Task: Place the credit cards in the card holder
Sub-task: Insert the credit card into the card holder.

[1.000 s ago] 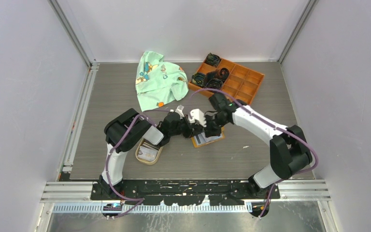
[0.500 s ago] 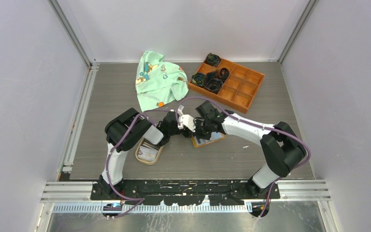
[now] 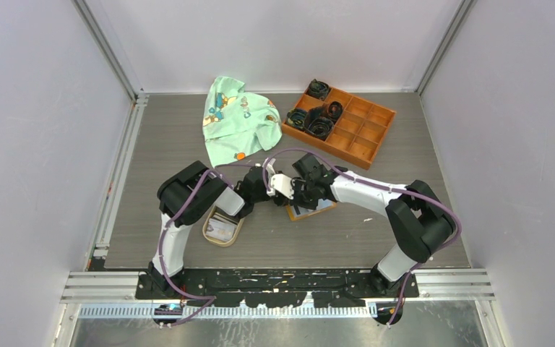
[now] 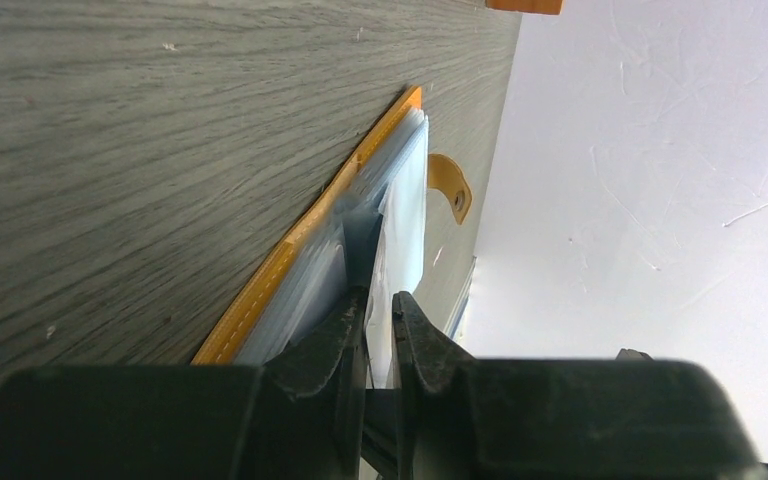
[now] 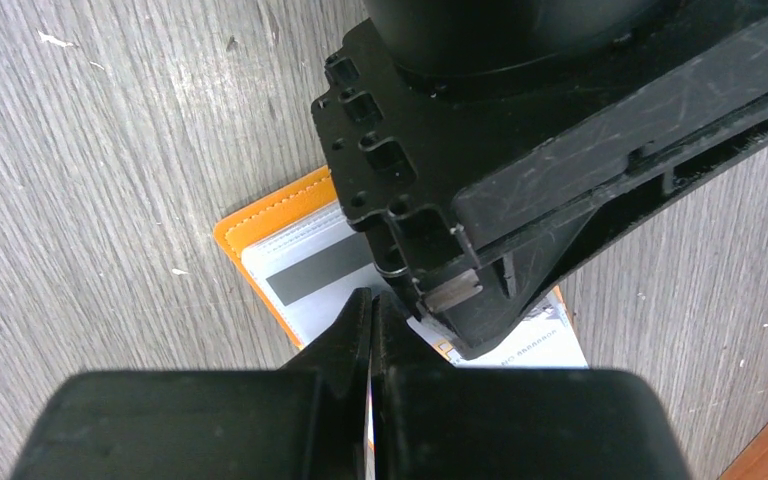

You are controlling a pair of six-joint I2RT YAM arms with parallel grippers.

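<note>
left gripper [image 4: 378, 298] is barely cracked, a thin pale edge running into the gap, can't tell if it's pinched. right at its tips the card holder [image 4: 295, 250] lies open on the table [image 4: 110, 150], striped card [image 5: 310, 275] in a slot. right gripper [image 5: 371, 300], clamped shut, crowds in from the far side. worry: they bump, the holder skids, the card cocks at the slot mouth. more credit cards [image 3: 222, 227] wait in the dish [image 3: 207, 233] back behind the wrist.

Near end of card holder [image 4: 400, 190] hidden by left tool [image 4: 378, 305]; rest blurred.
</note>
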